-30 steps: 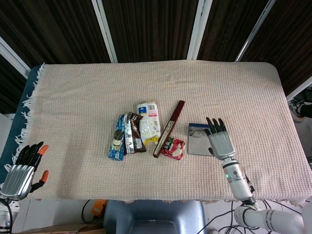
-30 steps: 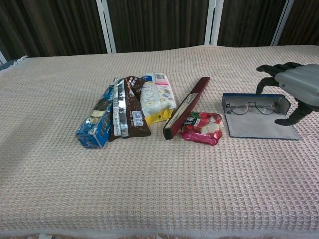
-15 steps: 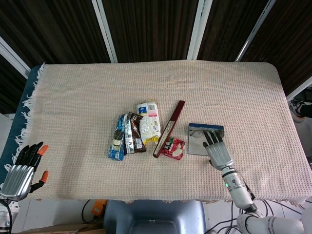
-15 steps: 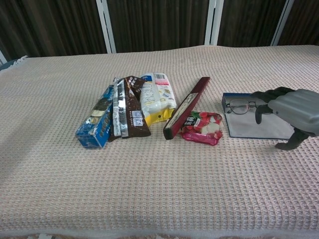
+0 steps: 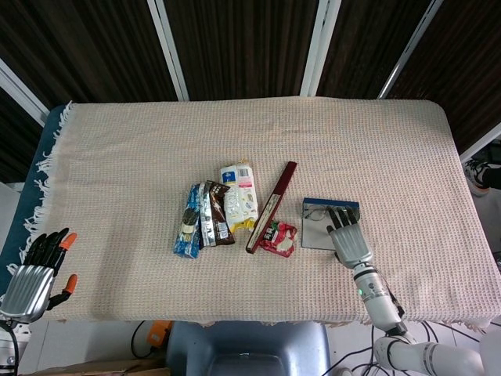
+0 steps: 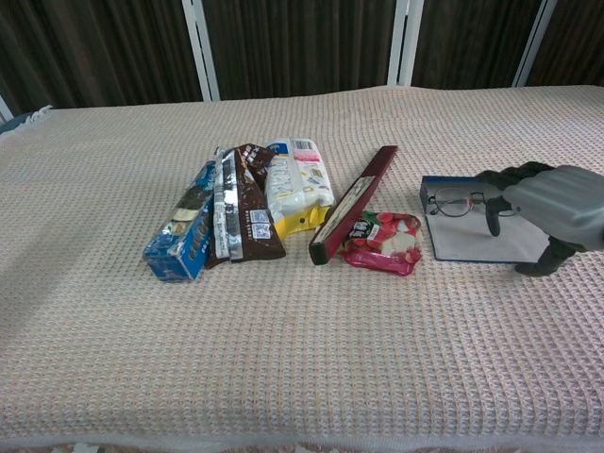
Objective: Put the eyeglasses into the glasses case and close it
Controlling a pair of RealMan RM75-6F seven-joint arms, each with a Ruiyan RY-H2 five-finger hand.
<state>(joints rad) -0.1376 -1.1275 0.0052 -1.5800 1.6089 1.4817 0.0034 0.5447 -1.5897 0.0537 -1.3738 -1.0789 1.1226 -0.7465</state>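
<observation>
Already inside the case, the eyeglasses (image 6: 461, 201) lie along the back edge of the open glasses case (image 6: 472, 243), lenses side by side against its blue rim. The case sits flat on the tabletop (image 6: 302, 359), its lid not closed, on the right side of the cloth. Over its right part hangs the right hand (image 6: 552, 209), palm down, fingers (image 6: 492, 223) bent downward and apart, tips at or just above the eyeglasses' right end; whether they touch the frame cannot be told. It grips nothing visible. In the head view the same hand (image 5: 350, 236) covers the case's right half.

Just left of the case lies a red snack packet (image 6: 382, 242), touching a long dark red box (image 6: 354, 202) that slants across the cloth. Further left are a white and yellow packet (image 6: 297, 185), a brown wrapper (image 6: 244, 216) and a blue packet (image 6: 182, 234), bunched together.

Well apart, the left hand (image 5: 37, 272) hangs off the tabletop's left near corner, fingers spread, holding nothing.
</observation>
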